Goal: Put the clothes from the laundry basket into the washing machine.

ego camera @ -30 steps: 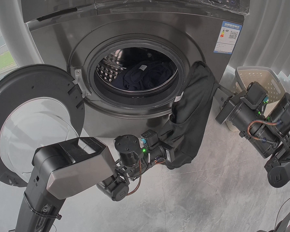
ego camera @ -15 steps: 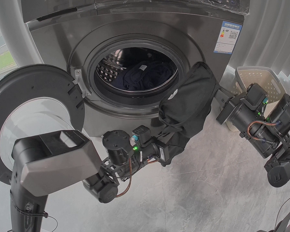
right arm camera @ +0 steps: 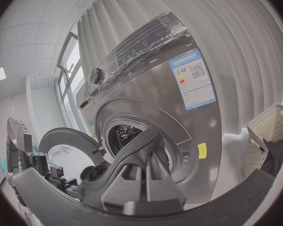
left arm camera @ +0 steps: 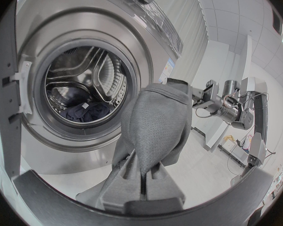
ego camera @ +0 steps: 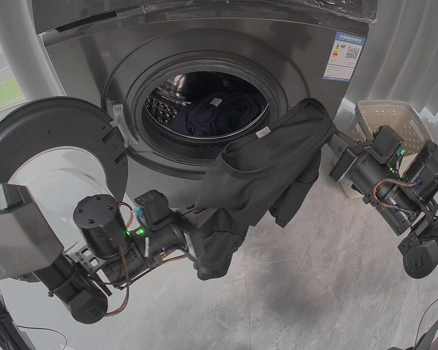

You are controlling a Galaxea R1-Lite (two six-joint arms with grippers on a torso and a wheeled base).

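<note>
The washing machine (ego camera: 82, 64) stands with its round door (ego camera: 48, 137) swung wide to the left. A dark garment (ego camera: 263, 171) hangs stretched outside the opening, at its lower right. The laundry basket (ego camera: 399, 117) sits right of the machine, perhaps with another dark piece (right arm camera: 273, 154) inside. The left jaws are clamped on the garment's lower end, the right jaws on its upper hem.

A pleated white curtain (ego camera: 413, 40) hangs behind the grey tiled floor (ego camera: 326, 292).
</note>
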